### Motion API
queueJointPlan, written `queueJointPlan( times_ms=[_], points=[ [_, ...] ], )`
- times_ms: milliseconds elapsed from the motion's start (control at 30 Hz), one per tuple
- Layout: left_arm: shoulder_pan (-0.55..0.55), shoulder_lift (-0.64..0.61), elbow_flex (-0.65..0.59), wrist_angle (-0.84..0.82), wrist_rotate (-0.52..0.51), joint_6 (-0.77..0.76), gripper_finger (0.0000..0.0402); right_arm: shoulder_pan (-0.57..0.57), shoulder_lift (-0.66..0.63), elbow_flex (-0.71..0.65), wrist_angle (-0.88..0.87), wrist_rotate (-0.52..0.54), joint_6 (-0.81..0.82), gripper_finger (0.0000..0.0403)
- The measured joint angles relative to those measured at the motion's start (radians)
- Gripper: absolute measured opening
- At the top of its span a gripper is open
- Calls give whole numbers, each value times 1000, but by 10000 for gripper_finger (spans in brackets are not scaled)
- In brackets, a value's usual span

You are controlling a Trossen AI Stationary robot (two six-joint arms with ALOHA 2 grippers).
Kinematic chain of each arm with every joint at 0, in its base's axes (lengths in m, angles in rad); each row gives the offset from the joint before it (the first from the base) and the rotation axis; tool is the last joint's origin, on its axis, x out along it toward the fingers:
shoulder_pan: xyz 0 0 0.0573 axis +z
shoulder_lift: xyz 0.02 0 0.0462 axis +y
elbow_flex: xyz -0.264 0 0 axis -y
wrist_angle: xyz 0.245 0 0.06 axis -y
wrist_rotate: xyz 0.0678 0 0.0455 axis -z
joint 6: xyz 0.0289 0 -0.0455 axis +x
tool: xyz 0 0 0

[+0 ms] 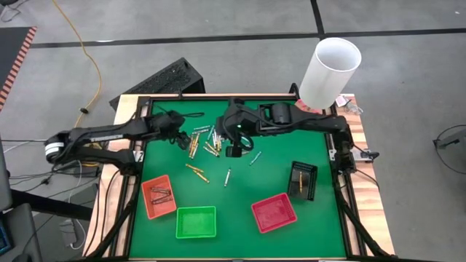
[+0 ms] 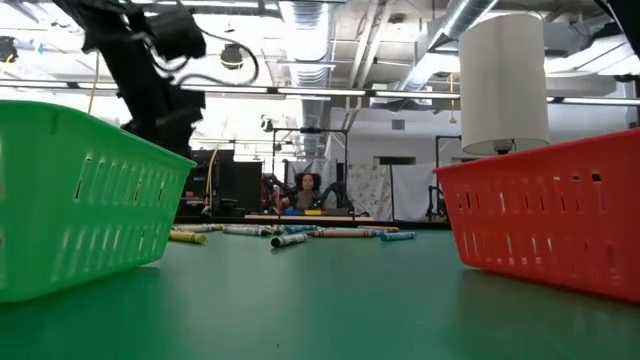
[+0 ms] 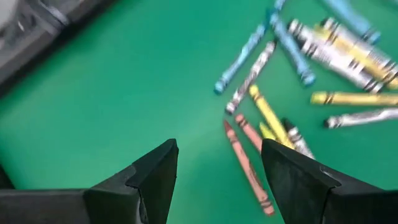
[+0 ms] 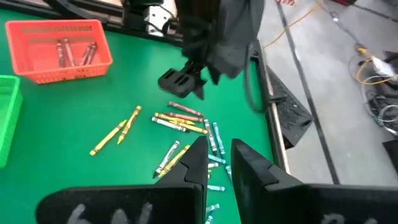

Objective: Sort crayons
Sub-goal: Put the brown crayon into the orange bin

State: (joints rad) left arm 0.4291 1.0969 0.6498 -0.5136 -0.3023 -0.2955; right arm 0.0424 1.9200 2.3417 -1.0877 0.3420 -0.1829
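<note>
The crayons [image 1: 207,142] lie loose in a heap on the green mat [image 1: 240,196] at the far middle, and show as a low row [image 2: 290,235] in the low view. They are yellow, silvery, light blue and reddish-brown [image 3: 249,165]. My left gripper [image 3: 221,165] hangs open above the mat at the heap's left side [image 1: 177,137]. The reddish-brown crayons lie just ahead of it, and nothing is between its fingers. My right gripper [image 4: 219,163] is raised over the heap's right side [image 1: 234,150]. It holds no crayon.
Four small trays stand toward the near edge: orange [image 1: 148,206] with a few crayons, green [image 1: 196,222], red [image 1: 274,212], and black [image 1: 310,182] with a yellow crayon. Stray crayons [image 1: 196,173] lie between heap and trays. A white cylinder [image 1: 331,69] stands at the far right corner.
</note>
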Motion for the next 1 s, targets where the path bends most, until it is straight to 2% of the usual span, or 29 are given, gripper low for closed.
queueJointPlan(
  times_ms=[267, 467, 767, 1000],
  points=[
    [34, 166, 0, 8, 46, 3, 222, 3, -2, -11, -40, 3, 6, 66],
    [36, 242, 0, 39, 121, 0, 222, 1, -2, -11, -66, 4, 18, 66],
    [35, 260, 0, 41, 198, -14, 222, 1, -2, -11, -81, 4, 20, 66],
    [35, 265, 0, 19, 209, -9, 222, 1, -1, -11, -87, 3, 26, 66]
  ],
)
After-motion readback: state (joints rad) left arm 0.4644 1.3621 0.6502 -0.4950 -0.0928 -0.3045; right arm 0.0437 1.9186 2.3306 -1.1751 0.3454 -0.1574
